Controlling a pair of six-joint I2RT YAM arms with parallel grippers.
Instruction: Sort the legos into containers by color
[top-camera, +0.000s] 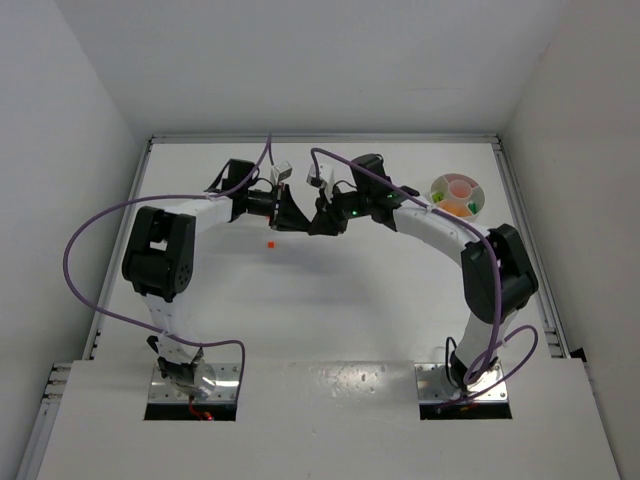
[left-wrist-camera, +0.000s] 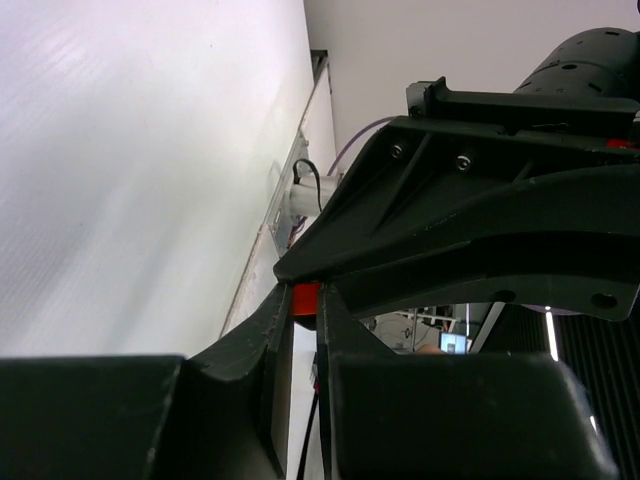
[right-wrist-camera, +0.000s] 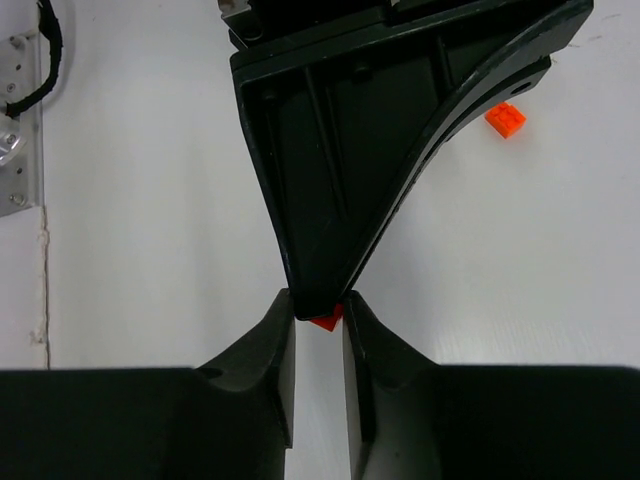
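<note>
- The place looked like a robotics lab: a bare white table (top-camera: 330, 300) stood boxed in by plain white panels (top-camera: 70, 120).
- Two arms were bolted to metal plates (top-camera: 225, 385), with purple cables (top-camera: 80, 250) looping loose.
- An aluminium rail (top-camera: 512, 190) edged the table.
- Beyond the enclosure, the left wrist view caught a lit screen (left-wrist-camera: 452, 343) in a dim room.

White desk (top-camera: 330, 300): one orange lego (top-camera: 271, 243) loose near centre; round divided white dish (top-camera: 433, 186) by far right corner.
</note>
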